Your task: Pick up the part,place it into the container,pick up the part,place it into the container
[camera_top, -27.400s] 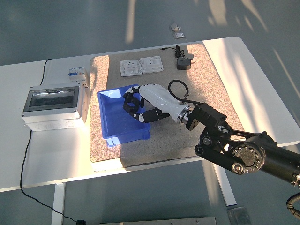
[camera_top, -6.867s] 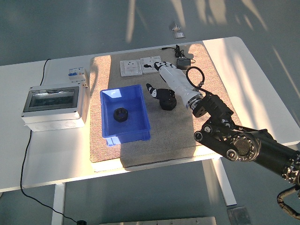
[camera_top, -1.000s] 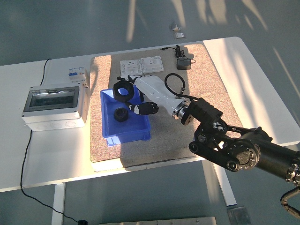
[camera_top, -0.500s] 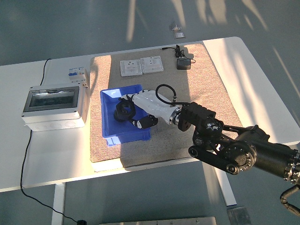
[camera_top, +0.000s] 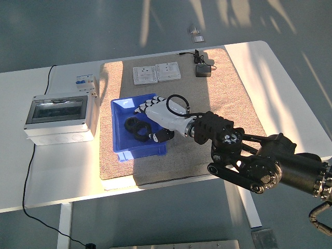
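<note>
From the head view, the right hand (camera_top: 153,115) reaches in from the lower right and sits over the right half of the blue bin (camera_top: 120,150), which lies on a tan mat (camera_top: 228,98) on the white table (camera_top: 46,171). Its white back faces up and its fingers (camera_top: 141,108) are loosely spread over the bin's inside, gripping nothing. Two black ring-shaped parts (camera_top: 136,127) lie on the bin floor, touching or nearly touching each other, just left of and below the hand; whether the thumb side touches the nearer one cannot be told. The black forearm and elbow joints run back toward the table's near right edge.

At the far side of the mat lie two white socket plates (camera_top: 156,73) side by side, with a black power adapter (camera_top: 203,70) and its cable to their right. Left of the mat stand a grey distribution box (camera_top: 60,118) with a clear lid and, behind it, a small circuit breaker (camera_top: 85,81)
</note>
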You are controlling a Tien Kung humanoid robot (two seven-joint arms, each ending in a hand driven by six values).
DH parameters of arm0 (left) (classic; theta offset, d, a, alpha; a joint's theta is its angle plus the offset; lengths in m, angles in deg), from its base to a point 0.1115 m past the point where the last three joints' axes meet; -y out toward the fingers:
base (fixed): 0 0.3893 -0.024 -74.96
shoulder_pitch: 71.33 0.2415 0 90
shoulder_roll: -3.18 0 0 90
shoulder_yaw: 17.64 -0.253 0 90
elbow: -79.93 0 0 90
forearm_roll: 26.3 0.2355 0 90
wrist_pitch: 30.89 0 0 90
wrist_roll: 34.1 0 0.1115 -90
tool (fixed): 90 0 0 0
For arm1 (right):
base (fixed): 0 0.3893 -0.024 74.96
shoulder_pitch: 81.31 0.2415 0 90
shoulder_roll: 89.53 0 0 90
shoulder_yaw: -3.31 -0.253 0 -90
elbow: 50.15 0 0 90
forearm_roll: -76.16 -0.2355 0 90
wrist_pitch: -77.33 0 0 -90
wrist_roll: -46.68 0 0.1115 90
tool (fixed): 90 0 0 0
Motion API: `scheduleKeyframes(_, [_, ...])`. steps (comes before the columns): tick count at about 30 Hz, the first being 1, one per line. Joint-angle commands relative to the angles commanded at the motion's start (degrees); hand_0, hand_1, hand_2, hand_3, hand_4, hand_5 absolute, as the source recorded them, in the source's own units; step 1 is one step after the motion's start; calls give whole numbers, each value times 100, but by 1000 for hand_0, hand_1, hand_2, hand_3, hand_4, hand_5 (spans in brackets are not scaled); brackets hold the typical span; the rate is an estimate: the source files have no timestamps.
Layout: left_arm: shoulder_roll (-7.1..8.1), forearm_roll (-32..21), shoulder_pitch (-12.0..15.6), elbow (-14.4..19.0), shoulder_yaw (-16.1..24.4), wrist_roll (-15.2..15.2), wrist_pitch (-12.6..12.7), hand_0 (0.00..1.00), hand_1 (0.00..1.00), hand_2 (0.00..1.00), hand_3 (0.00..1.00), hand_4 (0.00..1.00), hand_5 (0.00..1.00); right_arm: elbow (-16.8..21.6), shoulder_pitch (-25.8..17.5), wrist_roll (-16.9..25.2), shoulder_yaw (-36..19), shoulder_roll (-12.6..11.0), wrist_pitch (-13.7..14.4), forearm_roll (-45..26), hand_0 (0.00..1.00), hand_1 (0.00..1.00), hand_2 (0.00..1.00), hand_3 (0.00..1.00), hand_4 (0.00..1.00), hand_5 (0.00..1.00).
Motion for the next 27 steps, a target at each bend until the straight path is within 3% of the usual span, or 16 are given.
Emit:
scheduleKeyframes(4, [-1, 18, -1, 0, 8, 2, -2, 677, 662, 635, 755, 768, 833, -43, -75, 186, -93, -23, 293, -159, 998, 986, 922, 954, 517, 329])
scheduleKeyframes(10, [-10, 33, 34, 0, 2, 8, -4, 677, 662, 635, 755, 768, 833, -43, -588, 887, -731, -191, 1173, -1017, 998, 993, 934, 984, 516, 340])
scheduleKeyframes(11, [-19, 25, 39, 0, -2, 11, -2, 677, 662, 635, 755, 768, 833, -7, -743, 1059, -910, -264, 1378, -1255, 998, 993, 934, 984, 516, 340])
scheduleKeyframes(12, [-22, 22, 40, 0, -5, 13, -2, 677, 662, 635, 755, 767, 833, 10, -814, 1139, -994, -296, 1472, -1374, 998, 930, 909, 956, 540, 346])
scheduleKeyframes(17, [-70, -57, 61, 0, -41, 25, 9, 677, 662, 635, 755, 767, 833, 250, -1424, 1733, -1668, -668, 2066, -2202, 998, 930, 909, 956, 540, 346])
scheduleKeyframes(18, [-80, -83, 69, 0, -52, 28, 13, 677, 662, 634, 755, 768, 833, 308, -1567, 1854, -1813, -749, 2153, -2370, 970, 883, 861, 910, 557, 349])
scheduleKeyframes(23, [-142, -188, 133, 0, -88, 37, 29, 677, 662, 634, 755, 768, 833, 748, -2448, 2484, -2624, -1156, 2193, -3274, 970, 883, 861, 910, 557, 349])
scheduleKeyframes(24, [-150, -204, 143, 0, -92, 38, 32, 677, 662, 635, 755, 768, 831, 808, -2593, 2578, -2749, -1197, 2174, -3416, 869, 808, 821, 823, 561, 346])
scheduleKeyframes(27, [-174, -214, 168, 0, -80, 37, 36, 677, 662, 635, 755, 768, 831, 991, -3120, 2970, -3214, -1299, 2067, -3965, 869, 808, 821, 823, 561, 346])
